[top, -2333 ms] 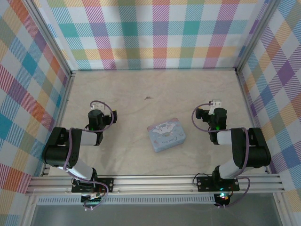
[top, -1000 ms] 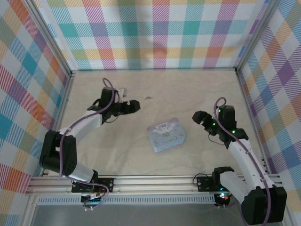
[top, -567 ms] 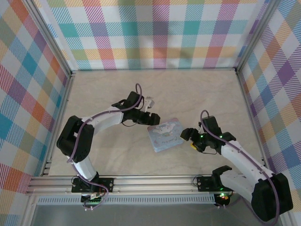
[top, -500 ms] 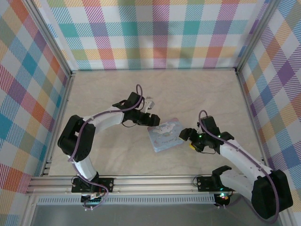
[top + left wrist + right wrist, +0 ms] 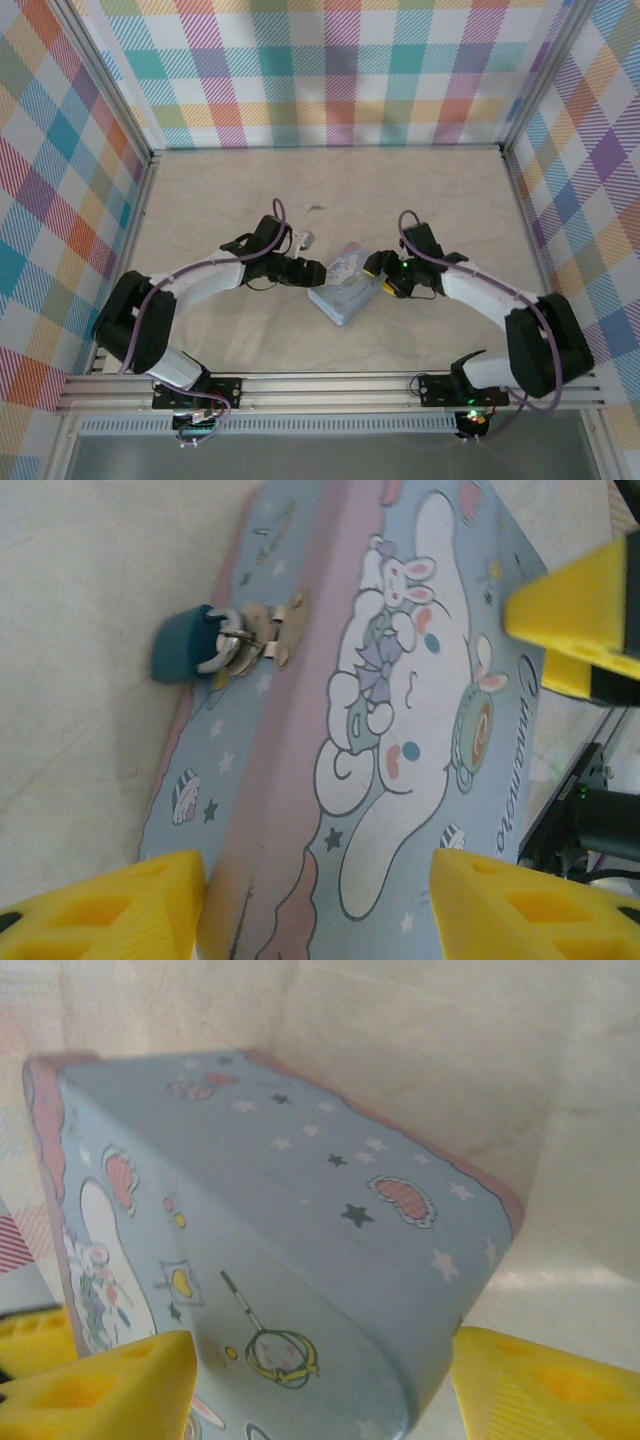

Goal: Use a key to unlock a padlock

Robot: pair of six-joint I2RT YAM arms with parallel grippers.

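The left tool [image 5: 315,905] and right tool [image 5: 320,1390] spread wide to flank the tin [image 5: 345,290], seemingly turning it so the padlock [image 5: 187,646] on its side hasp is exposed. Whether they pinch it I cannot tell. Farther back, the key [image 5: 315,208] lies untouched on the surface [image 5: 430,190].

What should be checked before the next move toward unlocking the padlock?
1. Padlock found and in view, hanging on the side of the tin: ok.
2. Key held in a claw: not ok. It lies on the table beyond the tin.
3. Left claw free to fetch the key: not ok, jaws spread around the tin.
4. Right claw gripping the tin firmly: cannot tell. Its jaws flank one end.
5. Tin lying flat: ok, it appears only turned in the top view.
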